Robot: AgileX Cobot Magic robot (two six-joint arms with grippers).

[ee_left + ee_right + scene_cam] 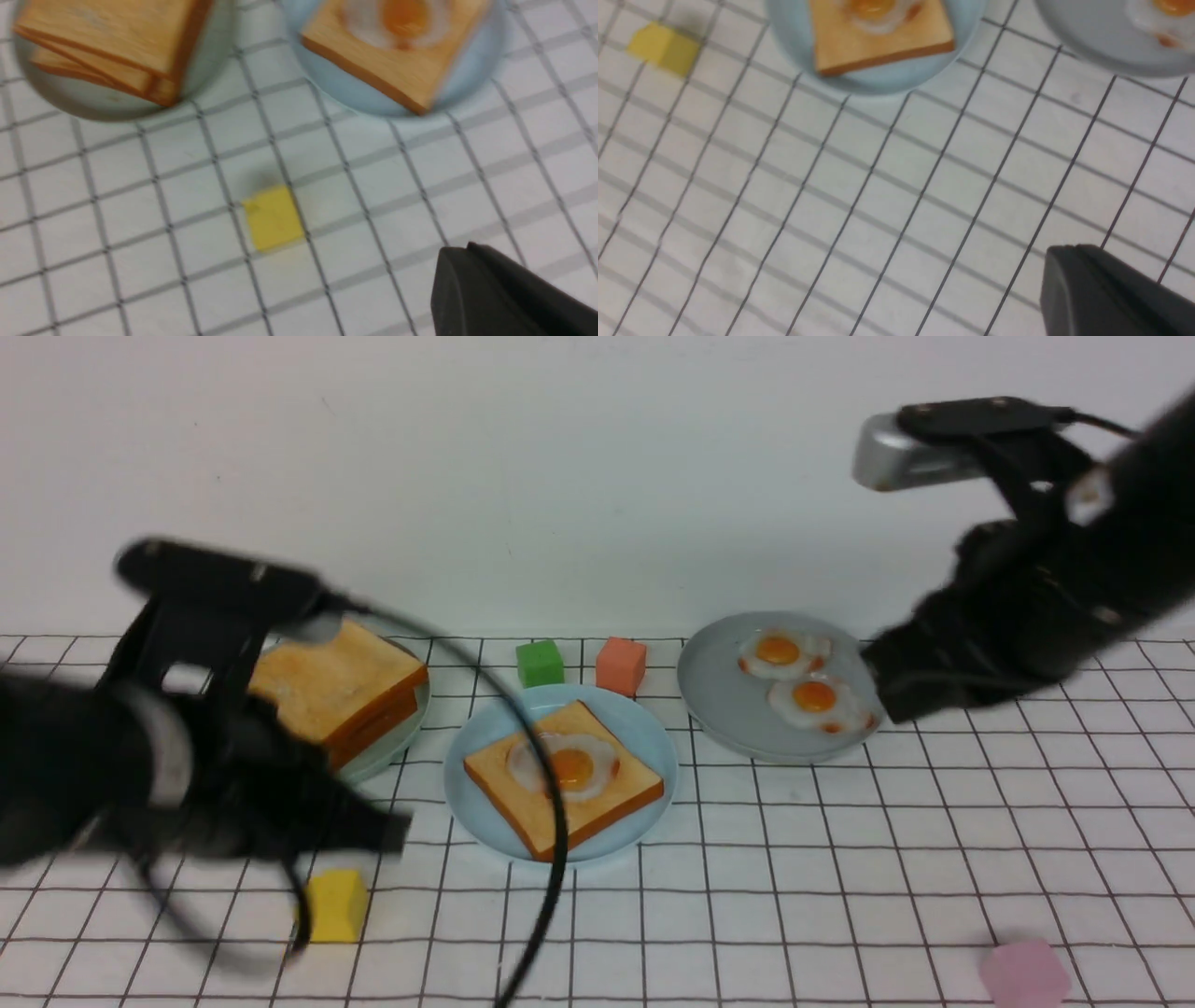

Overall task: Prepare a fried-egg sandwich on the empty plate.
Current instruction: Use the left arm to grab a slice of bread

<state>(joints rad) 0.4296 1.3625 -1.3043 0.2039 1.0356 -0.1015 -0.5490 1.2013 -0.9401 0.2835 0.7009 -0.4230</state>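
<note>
1. We judge the task about two-thirds done. At the centre of the front view, the fried-egg sandwich (565, 784) lies on the blue plate (644, 728). So far it is one toast slice with one egg (571, 767) on top and no upper slice.
2. The step in hand looks like fetching the top slice. The toast pile (336, 686) sits on a grey-green plate (392, 751) at centre left, just beside the blue plate.
3. The left gripper (387, 831) hangs at lower left, in front of the toast pile and above the yellow block (334, 905). It is blurred, and its wrist view shows only one dark finger (504, 298), so we cannot tell how its jaws stand. We see nothing in them.
4. The right gripper (887, 686) is at centre right, beside the grey plate (719, 691) that carries two spare eggs (817, 698). Its wrist view also shows a single finger (1111, 294), so we cannot tell its jaw state either.
5. We think the next move calls for the left arm to reach the pile and take only the uppermost slice by its edges. It should then set that slice square over the egg.
6. We would watch the egg, which looks glossy and could slide off-centre under the slice.
</note>
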